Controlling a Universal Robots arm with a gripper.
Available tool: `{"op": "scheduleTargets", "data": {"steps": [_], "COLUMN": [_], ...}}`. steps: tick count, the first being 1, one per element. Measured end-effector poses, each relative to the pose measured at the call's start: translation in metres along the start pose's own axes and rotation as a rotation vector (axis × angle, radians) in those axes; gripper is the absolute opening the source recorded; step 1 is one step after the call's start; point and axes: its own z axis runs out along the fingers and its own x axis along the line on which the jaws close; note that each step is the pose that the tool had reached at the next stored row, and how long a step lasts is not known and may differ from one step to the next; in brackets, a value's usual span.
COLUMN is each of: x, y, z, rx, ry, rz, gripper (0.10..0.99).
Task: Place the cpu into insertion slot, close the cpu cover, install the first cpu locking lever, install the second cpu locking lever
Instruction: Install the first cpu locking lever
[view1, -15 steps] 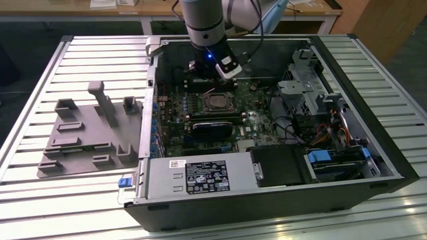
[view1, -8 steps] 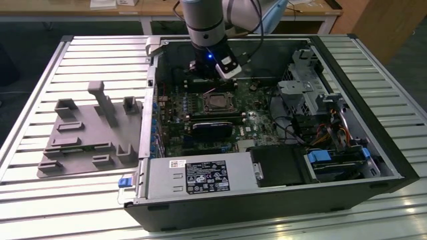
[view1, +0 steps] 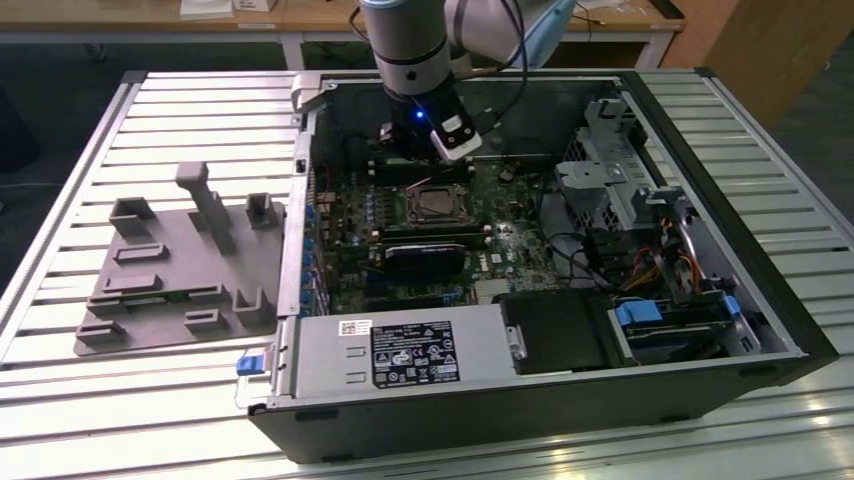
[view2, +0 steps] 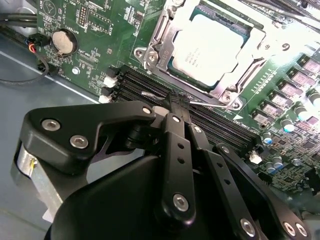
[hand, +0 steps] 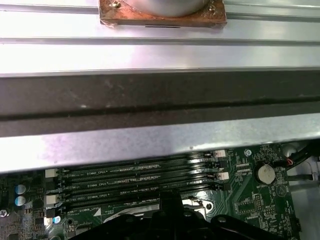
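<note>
Second wrist view: my pincer (view2: 176, 98) pressed together, tips touching the wire lever (view2: 212, 103) over the memory slots (view2: 137, 86). Cpu (view2: 210, 47) seated in slot (view2: 175, 66), cover (view2: 159, 30) closed over it.

case (view1: 781, 310): lies open on the slatted table (view1: 80, 420)
fixture tray (view1: 174, 270): on the table, at the exterior view's left of the case
insertion slot (view1: 437, 205): on the board inside the case, toward its far wall in the exterior view
cpu (view2: 212, 45): seated in the slot
cpu cover (view2: 159, 37): flat over the cpu, framing it
memory slots (view2: 145, 90): side by side, just beside the slot
my claw (view2: 177, 102): over the memory slots, tips at the slot's edge
locking lever (view2: 210, 103): along that edge, against my closed tips
coin battery (view2: 64, 42): on the board, beyond the memory slots' ends
power supply (view1: 394, 355): at the case's near end
</note>
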Motion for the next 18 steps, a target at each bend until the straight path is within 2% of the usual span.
{"op": "scheduleTargets", "data": {"steps": [4,8,11,18], "x": [0.0002,0.0011,0.0013,0.0023], "y": [0.0,-0.0005,-0.0007,0.0042], "z": [0.0006,0.0025,0.0036,0.0058], "rx": [0.0,0.005,0.014,0.021], "ry": [-0.0021,-0.0227,-0.0325,-0.039], "rz": [0.002,0.016,0.049,0.08], "gripper": [0.102,0.102,0.102,0.102]}}
